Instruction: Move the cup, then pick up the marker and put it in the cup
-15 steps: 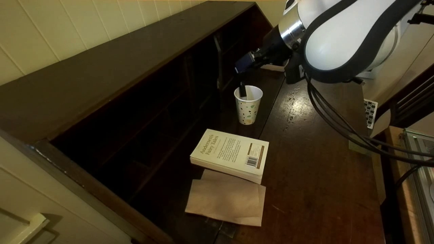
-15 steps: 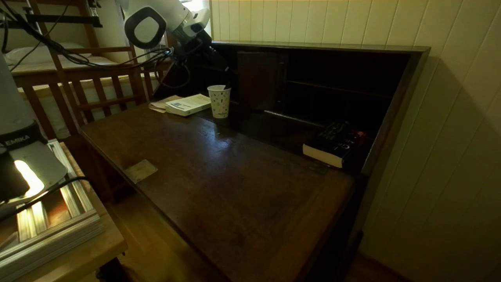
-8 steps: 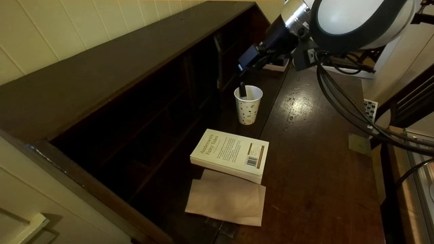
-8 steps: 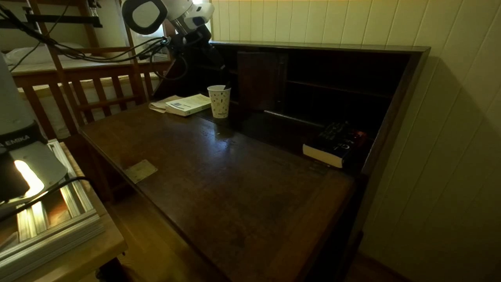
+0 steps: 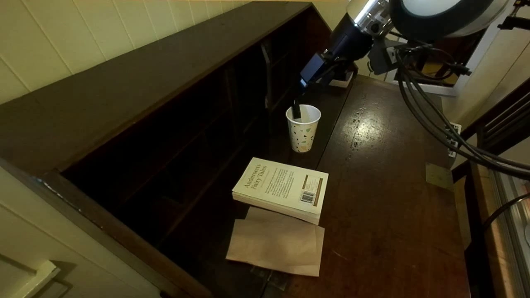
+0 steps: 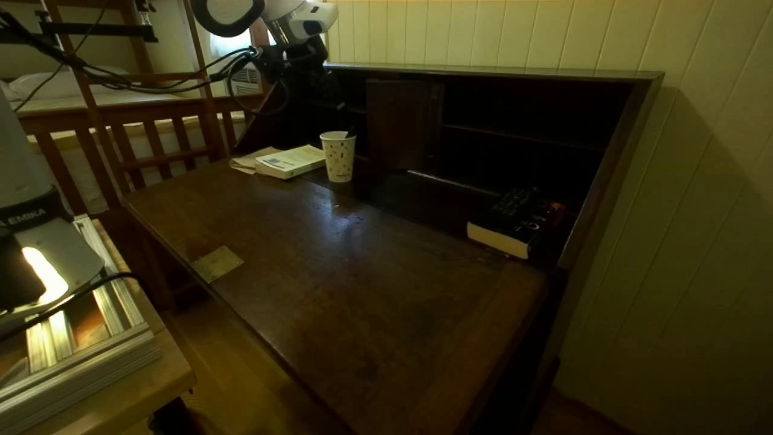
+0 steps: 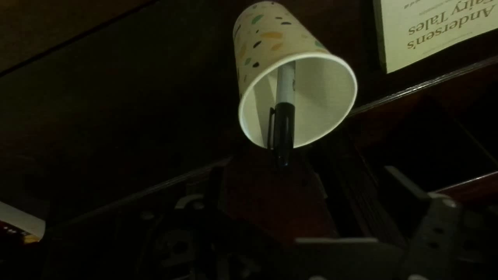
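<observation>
Our gripper (image 5: 305, 84) has its jaws spread apart with nothing in them. The wrist view is super dark down there, but we can make out a gap between the two sides. What's new over the last second: the wrist has turned, so the gripper now points more steeply down, its tips shifted just slightly.

Just below it, and not touching as far as we can see, the marker (image 7: 285, 122) leans inside the cup (image 5: 303, 136), black cap poking over the rim, grey barrel down inside. Neither has budged while the arm moved, so we'd guess nothing's snagged. The cup's upright on the desk (image 5: 393, 223), the Andersen paperback (image 5: 285, 188) near it and some brown paper (image 5: 277, 248) past that. Well apart on the opposite side there's a thick black book (image 6: 519, 226).

For the task, we reckon that's basically it: marker in, cup standing. Whether the cup's in its intended spot, we can't tell. Probably only backing off remains, without clipping that cap, since a light paper cup would likely tip easily.
</observation>
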